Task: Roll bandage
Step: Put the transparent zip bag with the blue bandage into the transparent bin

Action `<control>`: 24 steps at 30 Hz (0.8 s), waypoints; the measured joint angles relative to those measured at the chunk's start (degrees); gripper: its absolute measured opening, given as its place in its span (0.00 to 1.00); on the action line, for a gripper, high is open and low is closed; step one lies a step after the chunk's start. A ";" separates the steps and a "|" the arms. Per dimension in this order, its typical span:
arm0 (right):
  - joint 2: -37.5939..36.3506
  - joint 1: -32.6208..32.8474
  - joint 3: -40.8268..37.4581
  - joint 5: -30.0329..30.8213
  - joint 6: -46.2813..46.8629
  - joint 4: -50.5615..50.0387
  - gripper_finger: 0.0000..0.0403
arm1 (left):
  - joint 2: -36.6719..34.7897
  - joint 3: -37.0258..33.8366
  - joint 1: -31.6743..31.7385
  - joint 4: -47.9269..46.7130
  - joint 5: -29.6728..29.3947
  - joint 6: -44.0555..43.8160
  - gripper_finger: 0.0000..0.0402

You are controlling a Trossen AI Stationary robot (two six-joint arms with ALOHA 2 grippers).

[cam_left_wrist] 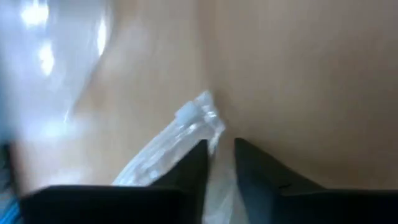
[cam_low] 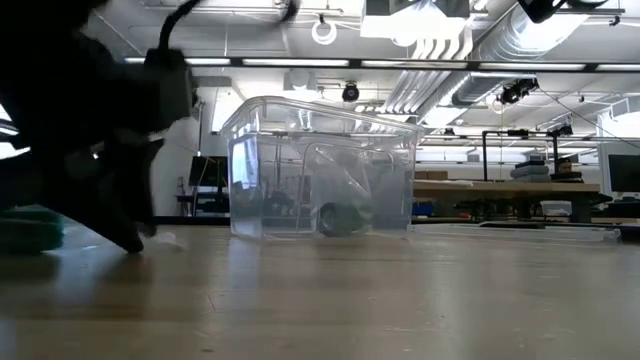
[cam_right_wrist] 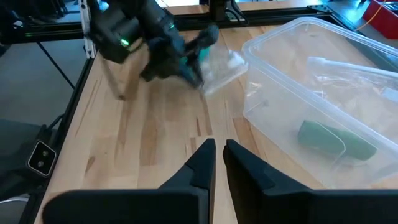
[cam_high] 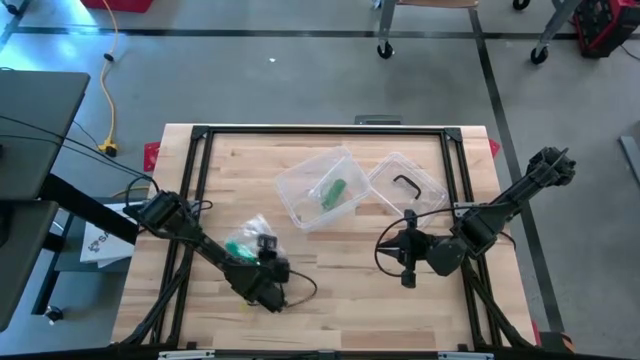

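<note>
Scanning left to right, we note:
Left gripper [cam_high: 262,243]: at 7 o'clock on the table [cam_high: 340,310], fingers nearly together, pinching the crinkly clear plastic bag [cam_left_wrist: 186,127].
Bin [cam_high: 318,188]: clear, rounded, mid-table at 12 o'clock, holding a green bandage roll [cam_high: 332,193].
Lid [cam_high: 405,185]: clear, flat, just beside the bin.
Right gripper [cam_high: 407,246]: at 4 o'clock, fingers together, empty.

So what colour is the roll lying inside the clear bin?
Green; the roll shows best in the right wrist view, inside the clear bin.

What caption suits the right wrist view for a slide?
Left gripper at a clear plastic bag; a green roll lies inside the clear plastic tub.
</note>
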 joint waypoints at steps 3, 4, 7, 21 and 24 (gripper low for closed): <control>0.00 0.02 0.00 -0.03 0.00 0.00 0.07 | 0.31 2.54 0.11 -9.84 0.26 -6.68 0.04; 0.00 0.00 0.00 0.00 0.00 0.01 0.07 | 0.07 3.81 0.11 -12.09 0.04 -9.35 0.02; 0.00 0.00 0.00 -0.01 -0.39 0.00 0.07 | 0.03 8.53 -0.07 -23.58 -0.39 -14.85 0.01; 0.02 0.00 0.00 -0.02 -1.36 0.37 0.07 | -0.51 46.14 0.40 -38.41 -21.39 -10.97 0.00; 0.00 0.00 0.00 0.00 -1.53 0.72 0.07 | -0.55 51.53 2.07 -37.03 -29.57 -2.71 0.00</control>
